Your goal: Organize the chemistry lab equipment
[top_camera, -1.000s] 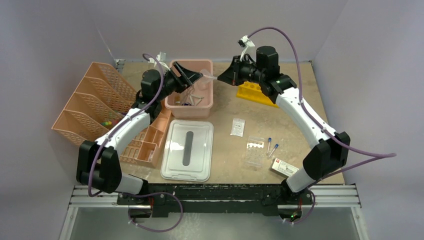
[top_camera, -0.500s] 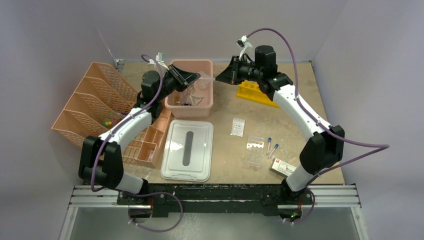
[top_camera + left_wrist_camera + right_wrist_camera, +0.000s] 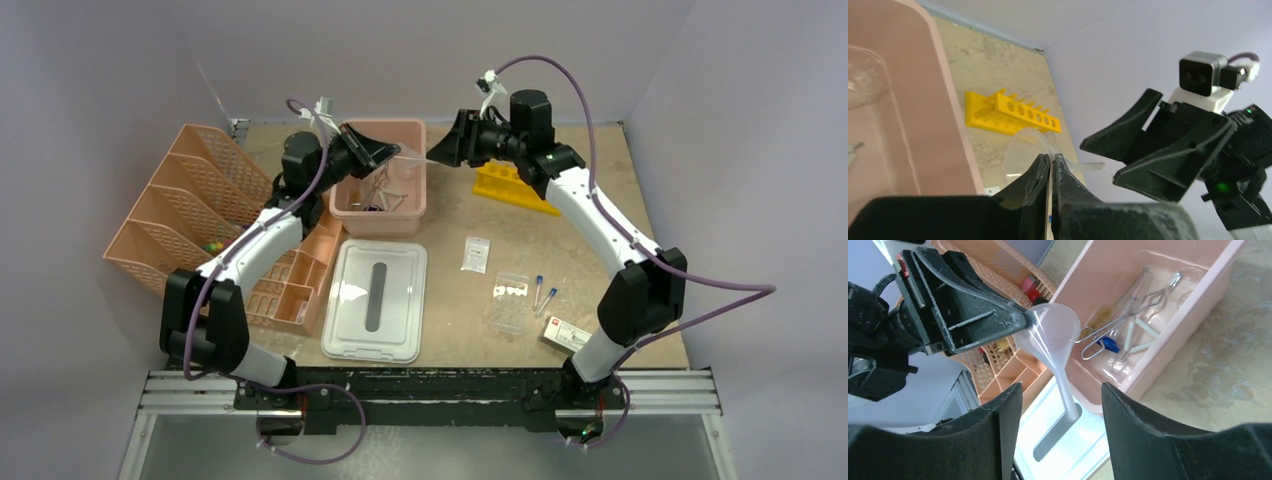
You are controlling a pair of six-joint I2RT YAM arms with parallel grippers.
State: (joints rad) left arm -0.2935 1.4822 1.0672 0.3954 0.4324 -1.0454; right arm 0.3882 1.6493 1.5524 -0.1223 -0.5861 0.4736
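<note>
Far left of the surface (image 3: 600,215), the peach mesh organizer (image 3: 190,215) is giving little away. A few small coloured specks are lying in one slot, too small to identify.

Next, the left gripper (image 3: 1050,162) is closed, pinching the rim of the clear funnel (image 3: 1052,332). Overhead, the funnel is showing only as a faint pale sliver in the air above the right rim of the pink tub (image 3: 345,205). The left wrist view is cutting off its lower part behind the fingers. The right wrist view is showing it whole, a wide translucent cone with a thin stem slanting down toward the white lid (image 3: 345,300).

Inside the tub, wire tongs (image 3: 1143,305) are reading clearly from the right wrist and blurring into a tangle overhead.

The right gripper (image 3: 447,150) is standing wide open, the stem lying between its jaws and touching neither in the right wrist view.

The yellow rack (image 3: 1013,112) is lying partly hidden behind the right arm overhead.

At right, a packet (image 3: 476,254) and blue-capped vials (image 3: 545,292) are lying on the surface.
</note>
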